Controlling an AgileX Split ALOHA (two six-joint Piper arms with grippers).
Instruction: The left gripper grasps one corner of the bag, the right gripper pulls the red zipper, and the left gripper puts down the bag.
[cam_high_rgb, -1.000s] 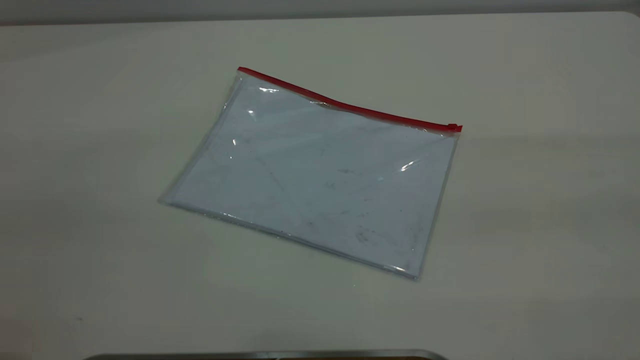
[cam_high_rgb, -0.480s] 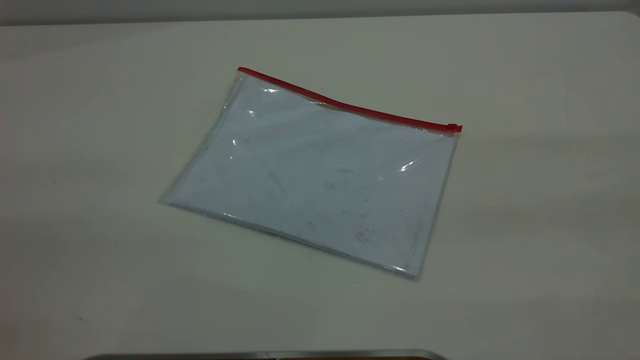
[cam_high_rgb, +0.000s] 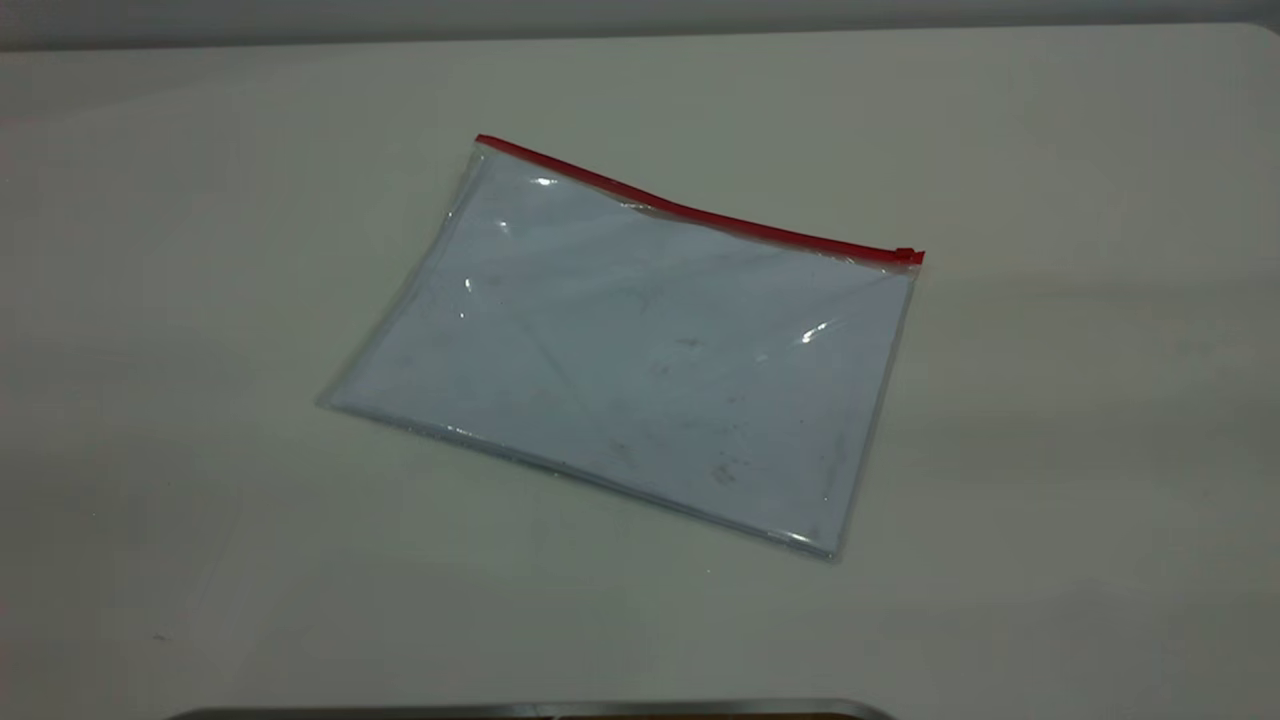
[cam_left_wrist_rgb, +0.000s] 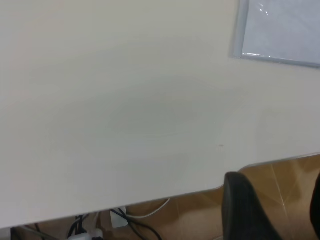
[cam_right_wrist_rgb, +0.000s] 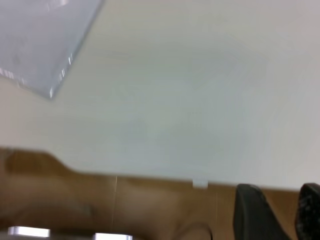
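Note:
The bag lies flat on the white table, a clear pouch with white sheets inside. The red zipper runs along its far long edge, with the small slider tab at the right end. The left red corner lies flat on the table. Neither gripper shows in the exterior view. The left gripper is open, off the table's edge, far from the bag's corner. The right gripper is open, also beyond the table edge, with a bag corner far off.
The white table spreads wide on all sides of the bag. A grey metal edge shows at the near border. Cables hang below the table edge over a brown floor.

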